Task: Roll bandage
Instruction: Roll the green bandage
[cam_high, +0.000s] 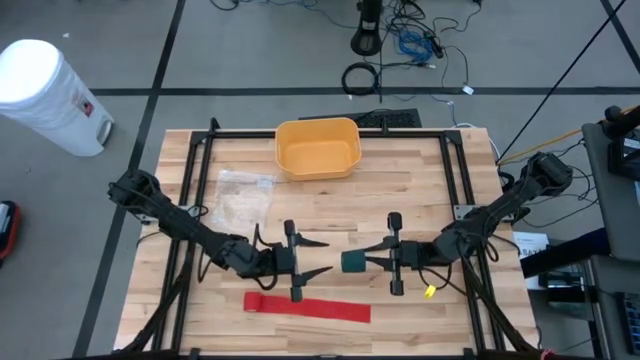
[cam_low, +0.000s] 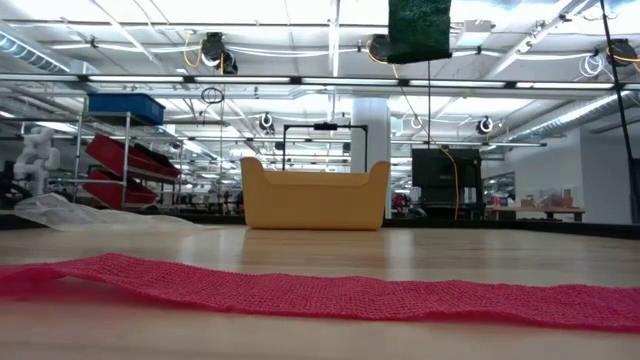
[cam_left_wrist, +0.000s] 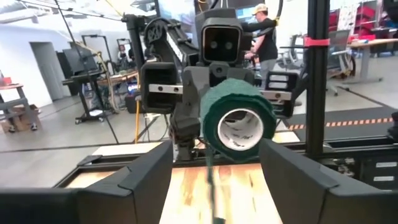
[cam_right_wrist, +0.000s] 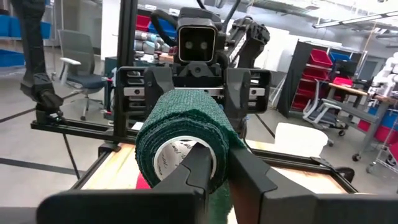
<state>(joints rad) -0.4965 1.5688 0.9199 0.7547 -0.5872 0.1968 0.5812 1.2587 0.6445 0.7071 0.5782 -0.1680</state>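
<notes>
Right gripper (cam_high: 372, 262) clamps green bandage roll (cam_high: 353, 262) at its 9 o'clock (presenting it); left gripper (cam_high: 318, 257) spread wide, empty.

The roll (cam_high: 353, 262) is dark green with a white core bearing dark print (cam_left_wrist: 239, 127). The strip (cam_high: 308, 306) on the table (cam_high: 420, 190) is bright red, with a fine mesh weave in the low view (cam_low: 300, 290). The bin (cam_high: 318, 149) is yellow-orange. The bag (cam_high: 240, 197) is clear. The table is pale wood in planks, framed by black rails. Both arms are black. The drum (cam_high: 45, 95) on the grey floor is white with a small red label.
</notes>
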